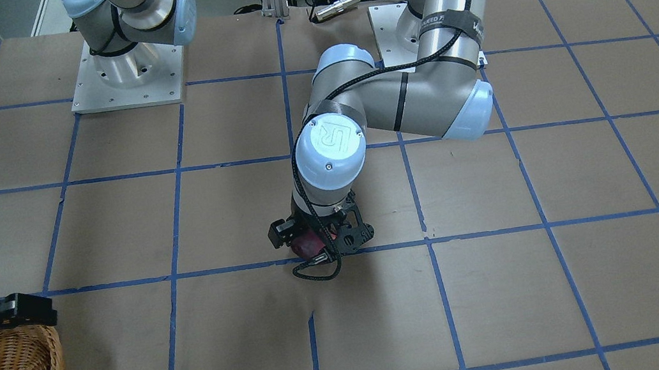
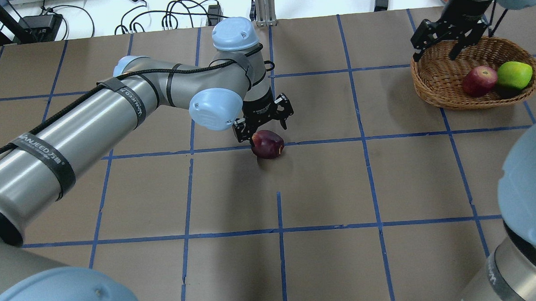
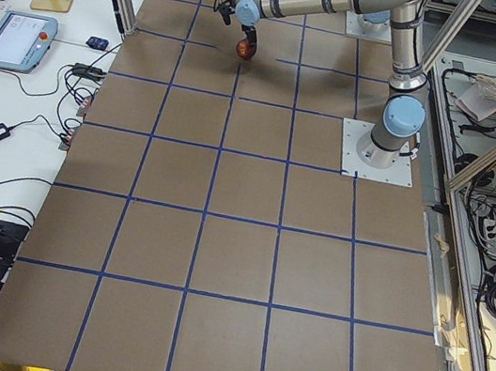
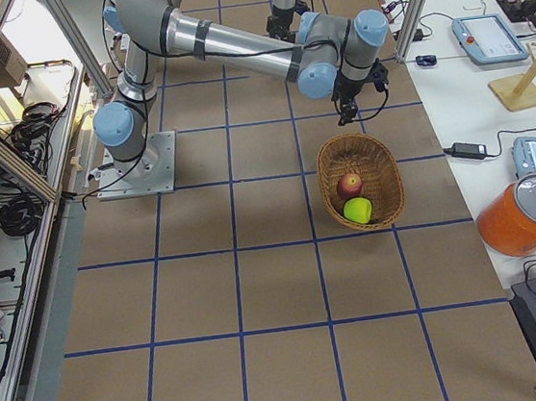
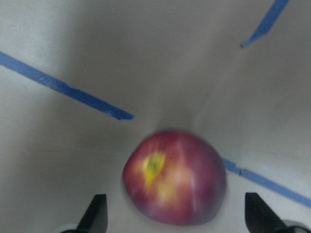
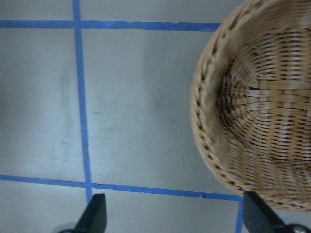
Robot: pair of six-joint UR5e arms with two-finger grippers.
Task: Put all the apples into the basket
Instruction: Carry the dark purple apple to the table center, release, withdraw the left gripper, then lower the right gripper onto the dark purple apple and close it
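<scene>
Lying on the surface at the overhead view's centre, the maroon apple [image 2: 268, 144] sits just below the left tool [image 2: 267, 132], framed between its widely spread fingers [image 5: 97, 216] and not yet gripped. Upper right, the basket [image 2: 431, 96] holds the red apple [image 2: 479, 80] and green apple [image 2: 514, 75]. The right tool [image 2: 433, 55] hangs at its rim, empty and spread wide.

The red apple [image 2: 479, 80] and green apple [image 2: 514, 75] are being held side by side in the wicker basket [image 2: 439, 80], the maroon apple [image 2: 268, 144] on the table [image 2: 322, 179].
</scene>
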